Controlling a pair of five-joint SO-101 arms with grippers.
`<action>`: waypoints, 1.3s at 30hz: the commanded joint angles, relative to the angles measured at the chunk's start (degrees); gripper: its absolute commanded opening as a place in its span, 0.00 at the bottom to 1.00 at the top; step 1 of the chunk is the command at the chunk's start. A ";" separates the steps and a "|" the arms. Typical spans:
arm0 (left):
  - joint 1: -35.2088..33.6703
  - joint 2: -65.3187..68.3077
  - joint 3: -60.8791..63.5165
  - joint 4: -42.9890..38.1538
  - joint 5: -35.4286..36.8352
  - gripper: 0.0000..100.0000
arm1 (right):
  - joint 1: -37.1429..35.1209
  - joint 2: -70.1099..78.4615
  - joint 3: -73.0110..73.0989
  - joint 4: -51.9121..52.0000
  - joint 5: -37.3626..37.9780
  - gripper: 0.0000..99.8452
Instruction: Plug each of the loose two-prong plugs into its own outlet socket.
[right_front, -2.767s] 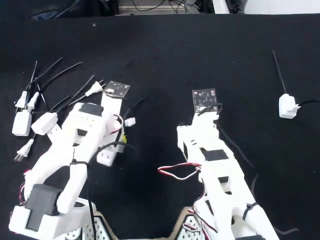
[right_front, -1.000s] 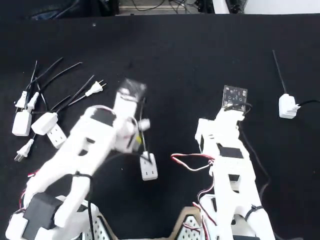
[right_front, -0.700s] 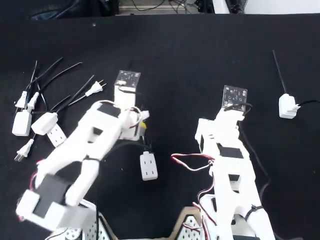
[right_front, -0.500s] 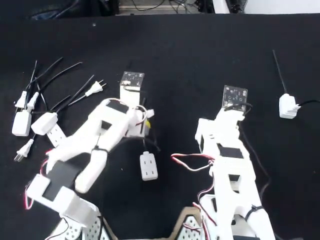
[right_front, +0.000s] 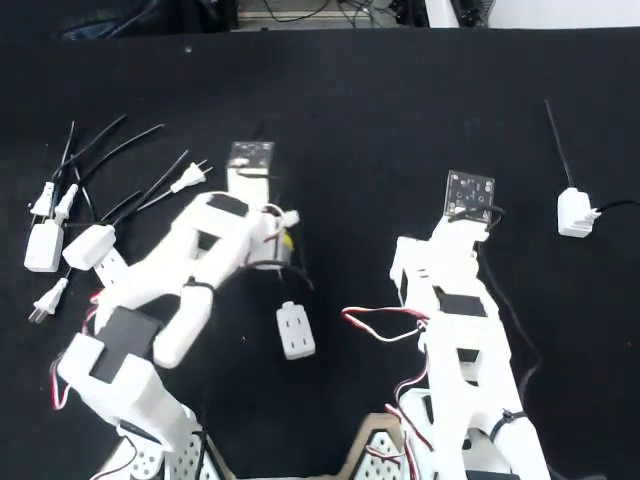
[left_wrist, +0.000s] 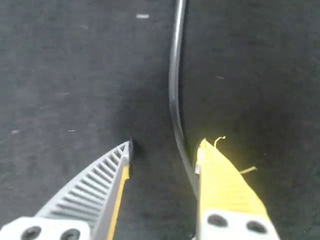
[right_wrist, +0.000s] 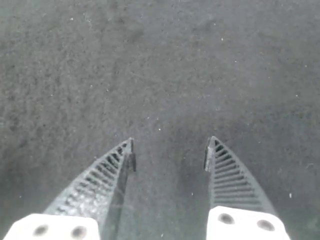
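The left pincer (left_wrist: 162, 150) stands apart just above the counter (left_wrist: 75, 75), with nothing clamped. A black cord (left_wrist: 174, 95) runs between its fingers, pressed close along the yellow one. From the high view that cord seems to belong to the outlet socket (right_front: 295, 332), which lies behind the left pincer, toward the arm bases. The nearest loose two-prong plug (right_front: 190, 178) sits ahead and off to this pincer's left, well apart. The right pincer (right_wrist: 170, 147) is likewise spread, over bare counter. The danger I see is this: if the left pincer shuts or travels now, it likely snags the cord, not a plug. That would drag the socket askew or tip it, spoiling any later insertion. Lifting clear first looks wiser.
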 joint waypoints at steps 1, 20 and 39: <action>-5.93 -1.23 -0.31 2.99 0.26 0.21 | 0.88 -1.71 -4.44 0.18 -0.53 0.22; -24.48 -31.82 11.21 14.07 -15.21 0.21 | 0.88 -1.71 -4.44 0.09 -0.53 0.22; 13.49 -43.16 35.82 -7.65 -18.37 0.21 | 5.19 -1.36 -7.78 4.40 -0.97 0.22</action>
